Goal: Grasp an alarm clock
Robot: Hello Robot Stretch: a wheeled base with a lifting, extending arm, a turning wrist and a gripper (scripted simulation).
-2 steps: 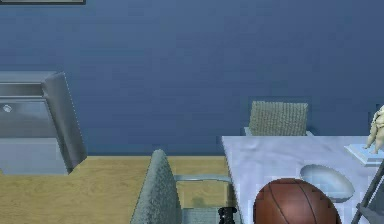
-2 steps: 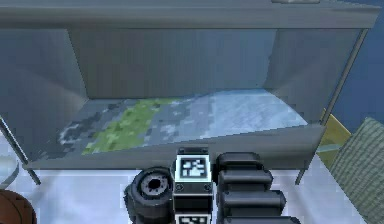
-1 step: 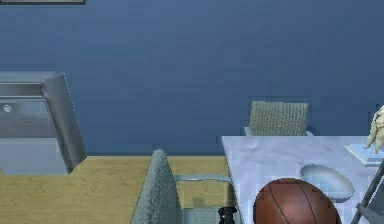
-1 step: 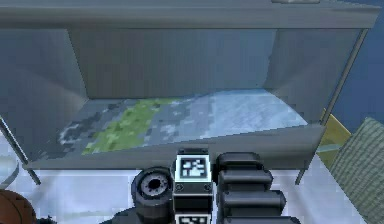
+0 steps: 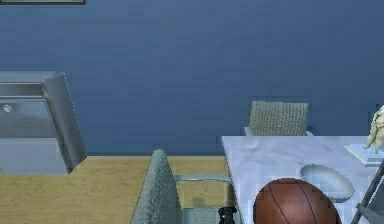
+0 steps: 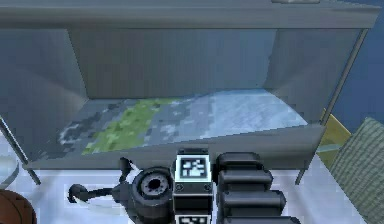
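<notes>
In the forward view, a grey metal box-shaped cabinet [image 5: 40,120] stands at the left against a dark blue wall [image 5: 180,60], on a tan wooden floor [image 5: 100,185]. Right of it, low in the middle, a grey fabric-backed chair [image 5: 160,195] stands near the edge of a white marbled tabletop [image 5: 255,160]. A small dark blob [image 5: 227,213] sits low between the two, too small to name. A second grey fabric chair [image 5: 278,117] stands at the tabletop's far side. On the tabletop rest a brown-orange basketball [image 5: 295,203] at the bottom edge, a pale shallow bowl [image 5: 328,180] just beside it, and a pale statue on a square base [image 5: 375,135] at the right edge. In the arm side view, a large grey-framed glass case [image 6: 45,90] with a mottled green, blue and grey floor stands on the tabletop. In front of it the tool [image 6: 98,180] points its thin fingers to the view's left. Right of them come its round dark body, a white marker square [image 6: 192,168] and the dark ribbed arm [image 6: 245,190]. Whether the tool is open, closed or holding anything I cannot tell, nor can I tell where the alarm clock is. A grey woven chair back [image 6: 360,170] shows at the right
</notes>
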